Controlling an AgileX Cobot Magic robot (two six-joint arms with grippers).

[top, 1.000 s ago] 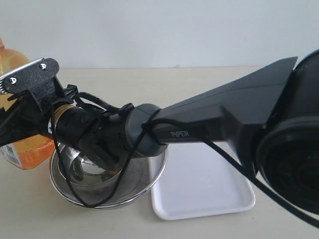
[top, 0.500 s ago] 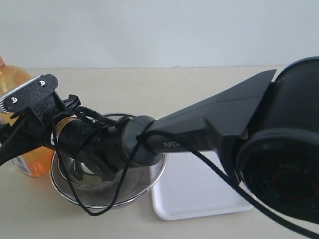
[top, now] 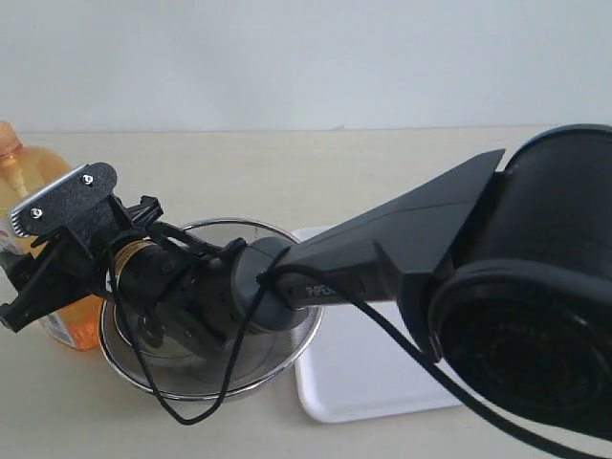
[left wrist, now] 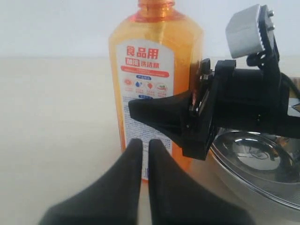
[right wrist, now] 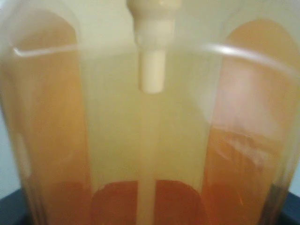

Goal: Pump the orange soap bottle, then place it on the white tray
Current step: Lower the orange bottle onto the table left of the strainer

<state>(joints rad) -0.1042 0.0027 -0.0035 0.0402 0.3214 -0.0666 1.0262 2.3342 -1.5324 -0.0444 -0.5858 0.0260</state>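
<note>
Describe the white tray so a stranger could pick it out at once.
Start from the beige table and find the round steel mesh bowl near its front. The white tray lies right beside that bowl, on the side away from the orange soap bottle. It is the only flat, white, rectangular thing; the bowl is round and shiny, the bottle tall.

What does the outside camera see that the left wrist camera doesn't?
Only the exterior view shows the white tray, next to the steel bowl. Only the left wrist view shows the printed label clearly and the left gripper, its fingers shut. Both show the orange soap bottle and the steel bowl.
</note>
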